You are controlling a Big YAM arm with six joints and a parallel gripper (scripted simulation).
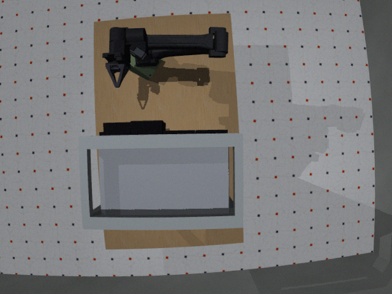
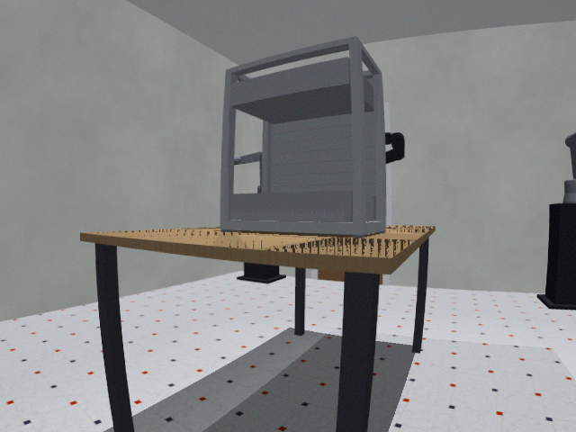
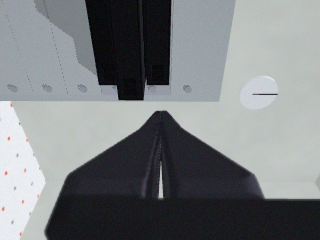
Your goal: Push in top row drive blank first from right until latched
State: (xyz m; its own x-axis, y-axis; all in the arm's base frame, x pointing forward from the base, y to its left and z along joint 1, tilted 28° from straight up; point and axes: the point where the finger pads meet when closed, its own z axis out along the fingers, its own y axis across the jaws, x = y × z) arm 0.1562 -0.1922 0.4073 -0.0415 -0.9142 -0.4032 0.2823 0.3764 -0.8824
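The grey open-frame rack (image 1: 160, 182) stands on the wooden table (image 1: 164, 95), its front facing my arm. Black drive blanks (image 1: 133, 127) stick out from the left part of that front in the overhead view; a thinner black strip (image 1: 196, 131) runs along the right part. My gripper (image 1: 116, 82) is shut and empty, pointing at the rack's front near its left end, a clear gap away. In the wrist view my closed fingertips (image 3: 160, 115) sit just below the black blank faces (image 3: 131, 50) without touching them. I cannot tell the single blanks apart by row.
The arm's links (image 1: 187, 42) stretch across the table's far end. From the low side view the rack (image 2: 302, 139) sits flat on the table, with part of the arm (image 2: 394, 146) showing behind it. A dark stand (image 2: 560, 251) is off to the right.
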